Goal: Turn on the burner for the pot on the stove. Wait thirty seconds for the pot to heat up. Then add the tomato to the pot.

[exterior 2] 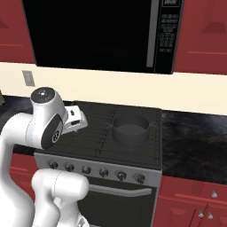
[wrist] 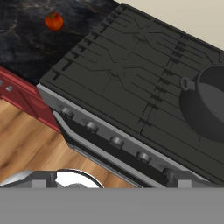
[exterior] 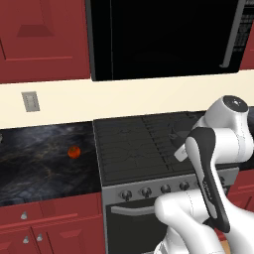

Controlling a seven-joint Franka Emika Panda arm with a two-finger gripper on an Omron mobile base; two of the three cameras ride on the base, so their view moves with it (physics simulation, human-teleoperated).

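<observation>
The stove (exterior: 134, 146) (exterior 2: 99, 139) (wrist: 118, 74) is a black gas cooktop with ribbed grates and a row of dark knobs (exterior: 145, 191) (exterior 2: 86, 170) (wrist: 116, 141) on its grey front. A dark grey pot (exterior 2: 130, 129) (wrist: 209, 107) stands on the right front of the grates. The tomato (exterior: 74, 152) (wrist: 54, 21) lies on the black counter left of the stove. My gripper (exterior 2: 76, 124) hovers above the stove's left front part, well away from pot and tomato. It is open, and I see nothing held in it.
A black microwave (exterior: 163, 34) (exterior 2: 97, 35) hangs above the stove. Black marble counter (exterior: 39, 163) (exterior 2: 195, 142) runs on both sides over red cabinets (exterior: 49, 228). An oven handle (exterior 2: 117, 191) sits below the knobs. Wooden floor (wrist: 22, 148) lies in front.
</observation>
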